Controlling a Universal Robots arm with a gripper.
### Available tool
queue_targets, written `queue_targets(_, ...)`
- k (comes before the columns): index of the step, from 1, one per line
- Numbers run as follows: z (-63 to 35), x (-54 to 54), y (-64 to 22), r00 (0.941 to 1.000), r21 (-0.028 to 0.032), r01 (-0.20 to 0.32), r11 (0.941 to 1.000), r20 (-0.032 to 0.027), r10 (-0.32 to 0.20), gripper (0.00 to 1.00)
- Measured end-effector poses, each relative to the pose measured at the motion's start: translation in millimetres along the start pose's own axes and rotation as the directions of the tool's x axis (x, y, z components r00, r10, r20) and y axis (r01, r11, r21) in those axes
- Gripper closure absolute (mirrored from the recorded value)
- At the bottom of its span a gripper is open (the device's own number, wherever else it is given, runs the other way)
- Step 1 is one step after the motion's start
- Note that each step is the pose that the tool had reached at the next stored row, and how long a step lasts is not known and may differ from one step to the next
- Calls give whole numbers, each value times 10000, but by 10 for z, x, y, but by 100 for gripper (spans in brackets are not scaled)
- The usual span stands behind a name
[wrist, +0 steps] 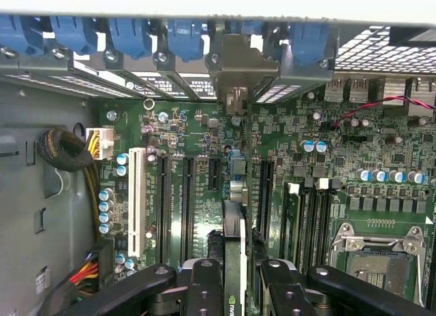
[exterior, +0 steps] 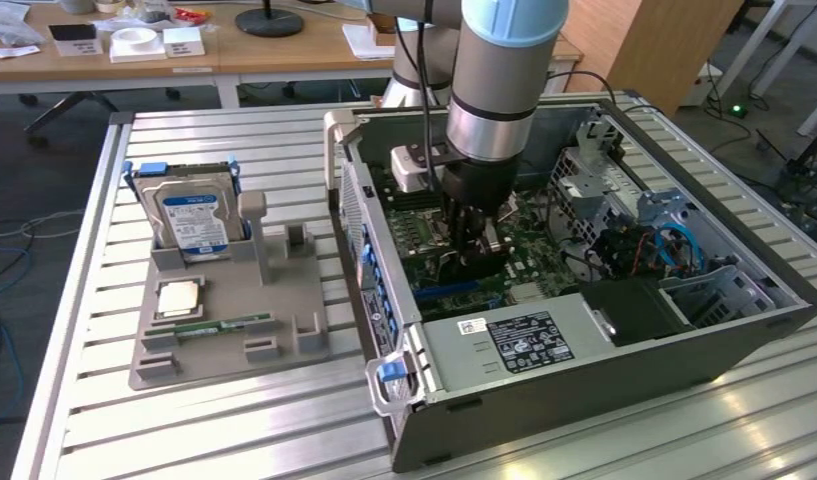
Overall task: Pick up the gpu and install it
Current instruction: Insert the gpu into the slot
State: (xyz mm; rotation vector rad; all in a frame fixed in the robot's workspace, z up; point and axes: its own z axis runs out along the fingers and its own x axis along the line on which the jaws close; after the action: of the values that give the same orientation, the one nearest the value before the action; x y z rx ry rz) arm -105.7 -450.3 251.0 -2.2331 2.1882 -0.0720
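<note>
Edge-on gpu (wrist: 234,251) clamped between fingers (wrist: 204,287), over motherboard (wrist: 201,217).

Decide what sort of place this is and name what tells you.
Probably a robotics lab or workshop: a robot arm reaches into an open computer case on a slatted metal bench, a tray of parts sits beside it, and office desks stand behind.

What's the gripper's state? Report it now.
Gripper: closed on the gpu, held edge-on over the motherboard.
</note>
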Motion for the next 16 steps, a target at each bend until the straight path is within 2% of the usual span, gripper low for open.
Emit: queue_targets(16,29,1,1,10000,1,1,10000,-1,-1,74)
